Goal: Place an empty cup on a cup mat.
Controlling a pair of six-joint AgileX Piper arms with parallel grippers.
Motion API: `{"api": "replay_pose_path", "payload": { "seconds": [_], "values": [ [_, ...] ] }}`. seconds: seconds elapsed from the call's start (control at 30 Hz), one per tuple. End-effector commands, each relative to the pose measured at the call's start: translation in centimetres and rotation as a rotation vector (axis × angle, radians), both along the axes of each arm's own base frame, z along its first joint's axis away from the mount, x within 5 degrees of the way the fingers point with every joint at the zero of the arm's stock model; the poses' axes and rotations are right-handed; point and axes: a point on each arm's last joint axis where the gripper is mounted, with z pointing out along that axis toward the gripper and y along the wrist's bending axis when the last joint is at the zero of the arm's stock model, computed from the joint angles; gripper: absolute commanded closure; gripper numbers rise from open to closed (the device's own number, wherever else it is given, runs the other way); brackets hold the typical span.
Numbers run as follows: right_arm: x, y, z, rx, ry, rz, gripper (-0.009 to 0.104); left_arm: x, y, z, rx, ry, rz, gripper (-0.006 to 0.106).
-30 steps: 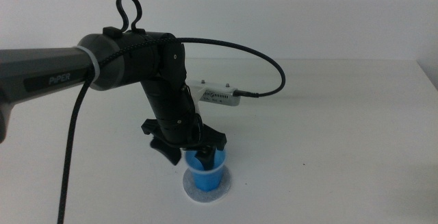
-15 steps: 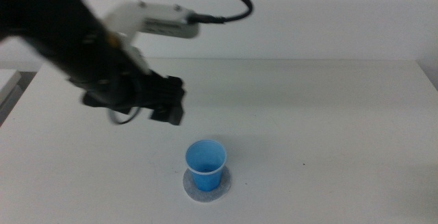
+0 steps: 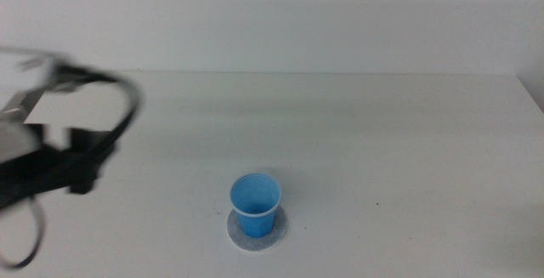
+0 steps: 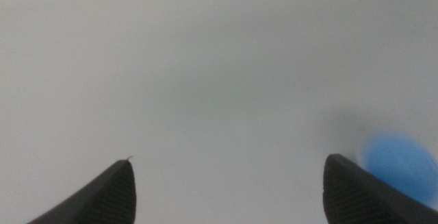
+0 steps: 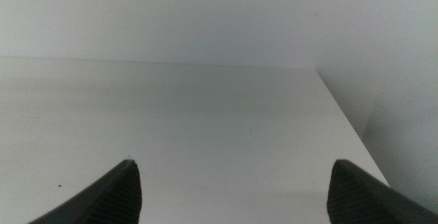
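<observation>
The blue cup [image 3: 255, 204] stands upright and empty on the round grey cup mat [image 3: 274, 233] near the table's front middle. My left gripper [image 3: 81, 172] is blurred at the picture's left edge, well apart from the cup, its jaws wide open and empty. In the left wrist view the gripper [image 4: 229, 190] shows open jaws over bare table, and the cup [image 4: 397, 162] is a blue blur beside one jaw. My right gripper [image 5: 233, 193] is open and empty in its wrist view, out of the middle view.
The white table [image 3: 408, 142] ends at a pale wall at the back. The right wrist view shows the table's far right corner [image 5: 318, 73].
My left gripper has let go of the cup, lifted off it and swung away to the left. The cup stays upright on the mat.
</observation>
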Motion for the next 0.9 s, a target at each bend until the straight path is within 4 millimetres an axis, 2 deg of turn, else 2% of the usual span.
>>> {"api": "replay_pose_path", "payload": {
  "seconds": [0.0, 0.13, 0.3, 0.47, 0.67, 0.87],
  "values": [
    [0.0, 0.0, 0.0, -0.011, -0.008, 0.003, 0.002, -1.7, 1.6, -0.7, -0.048, -0.183, 0.056, 0.007],
    [0.0, 0.0, 0.0, -0.011, -0.008, 0.003, 0.002, -5.2, 3.6, -3.5, -0.066, -0.303, 0.158, 0.007],
    [0.0, 0.0, 0.0, -0.011, -0.008, 0.003, 0.002, -8.0, 4.2, -6.7, -0.079, -0.365, 0.194, 0.007],
    [0.0, 0.0, 0.0, -0.011, -0.008, 0.003, 0.002, -9.3, 4.3, -8.7, -0.092, -0.411, 0.193, 0.007],
    [0.0, 0.0, 0.0, -0.011, -0.008, 0.003, 0.002, -9.6, 4.2, -10.7, -0.118, -0.441, 0.175, 0.007],
    [0.0, 0.0, 0.0, -0.011, -0.008, 0.003, 0.002, -10.1, 4.4, -10.9, -0.043, -0.471, 0.193, 0.007]
  ]
}}
